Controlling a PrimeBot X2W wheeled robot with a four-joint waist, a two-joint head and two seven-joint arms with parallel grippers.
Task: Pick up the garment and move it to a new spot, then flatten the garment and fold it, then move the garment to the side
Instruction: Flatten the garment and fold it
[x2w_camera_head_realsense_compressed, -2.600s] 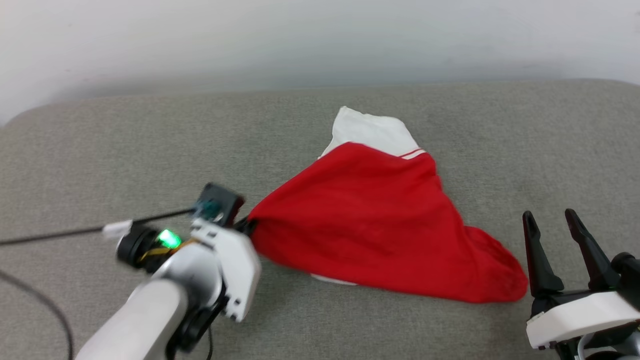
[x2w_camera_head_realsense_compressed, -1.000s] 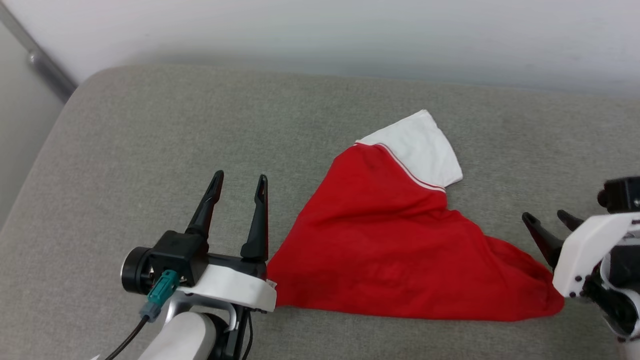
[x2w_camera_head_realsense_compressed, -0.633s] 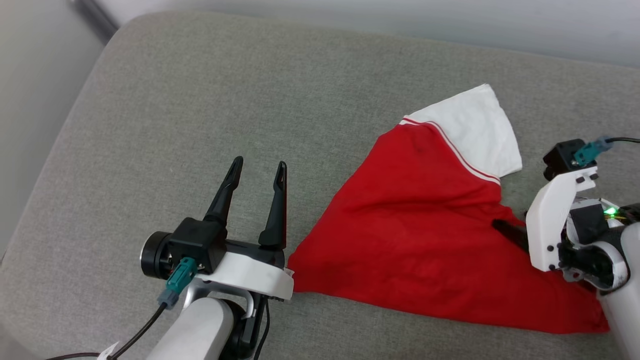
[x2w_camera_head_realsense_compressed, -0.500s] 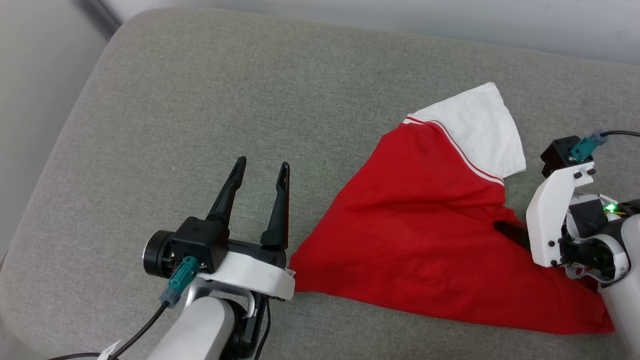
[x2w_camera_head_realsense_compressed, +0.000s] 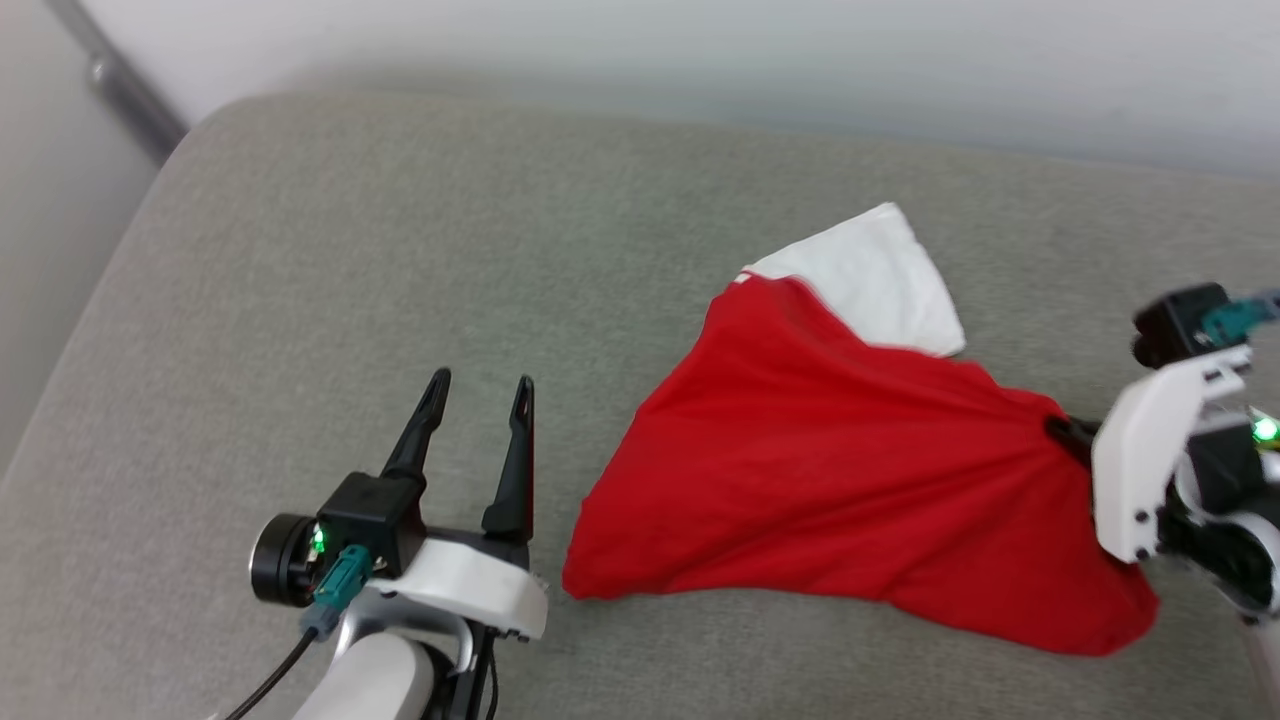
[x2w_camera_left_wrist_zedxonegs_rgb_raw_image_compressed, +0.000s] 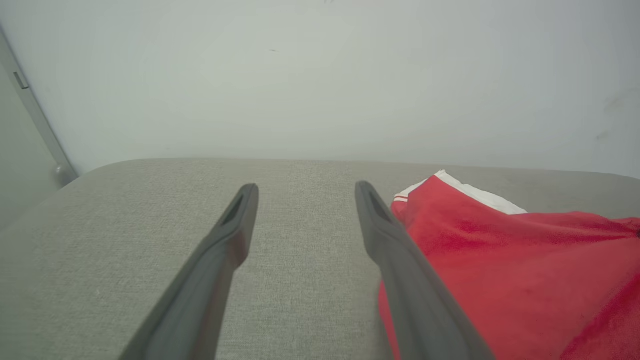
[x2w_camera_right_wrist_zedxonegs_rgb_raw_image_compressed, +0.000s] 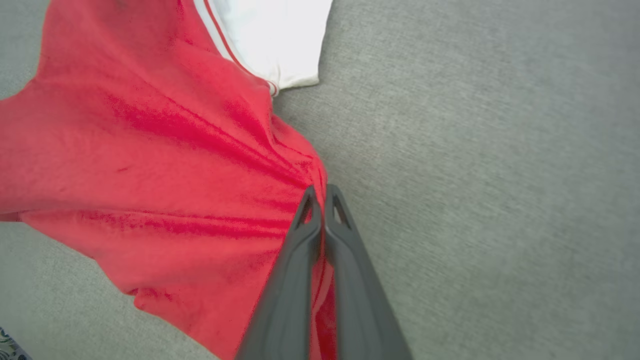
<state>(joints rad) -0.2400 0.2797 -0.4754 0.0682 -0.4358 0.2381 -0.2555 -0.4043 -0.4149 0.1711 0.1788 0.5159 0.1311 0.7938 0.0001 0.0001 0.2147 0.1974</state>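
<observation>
The garment (x2w_camera_head_realsense_compressed: 830, 480) lies crumpled on the grey upholstered surface (x2w_camera_head_realsense_compressed: 350, 260), right of centre in the head view. Its red body spreads out in a rough triangle, and one white sleeve (x2w_camera_head_realsense_compressed: 880, 275) with red-and-white trim points toward the pale wall (x2w_camera_head_realsense_compressed: 700, 60). No printing shows on the side that faces up.

The right end effector (x2w_camera_right_wrist_zedxonegs_rgb_raw_image_compressed: 320, 192) is closed, its two dark fingers pinching a gathered ridge of red cloth at the garment's right edge. Creases fan out from the pinch across the fabric, and in the head view the cloth rises toward the right end effector (x2w_camera_head_realsense_compressed: 1065, 432).

The left end effector (x2w_camera_head_realsense_compressed: 480, 385) is open and empty, with its fingers spread over bare upholstery just beside the garment's left corner. In the left wrist view the red cloth (x2w_camera_left_wrist_zedxonegs_rgb_raw_image_compressed: 500, 280) lies next to the right-hand finger.
</observation>
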